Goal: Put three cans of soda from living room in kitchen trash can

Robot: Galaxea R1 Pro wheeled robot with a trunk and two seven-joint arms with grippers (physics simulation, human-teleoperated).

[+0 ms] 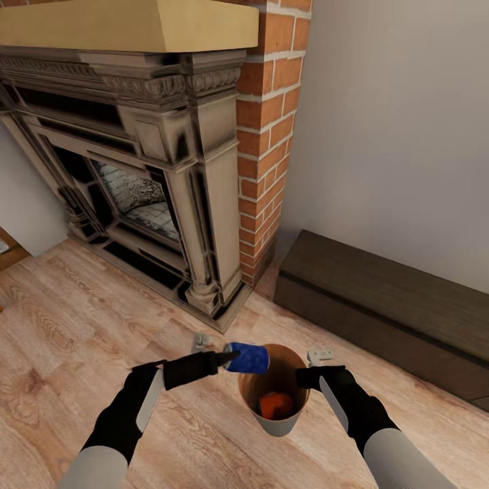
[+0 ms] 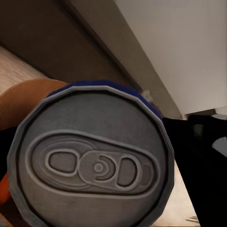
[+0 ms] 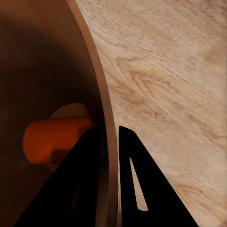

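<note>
The dark blue soda can [image 1: 248, 358] lies sideways over the far-left rim of the trash can [image 1: 280, 426], and my left gripper [image 1: 231, 354] is shut on it. Its silvery top [image 2: 94, 165] faces the left wrist camera, with the bin's orange-brown inside [image 2: 23, 99] behind it. One orange soda can [image 1: 275, 405] rests at the bin's bottom, also seen as the orange can [image 3: 54, 139] in the right wrist view. My right gripper [image 1: 307, 377] is shut on the bin's rim, one finger [image 3: 90, 184] inside and one outside the wall [image 3: 101, 94]. A second orange can is hidden.
The bin is held above the wood floor [image 1: 61, 339] of the living room. The ornate fireplace [image 1: 156, 170] with its brick column [image 1: 268, 136] rises ahead on the left. A long low dark bench [image 1: 387, 305] runs along the wall on the right.
</note>
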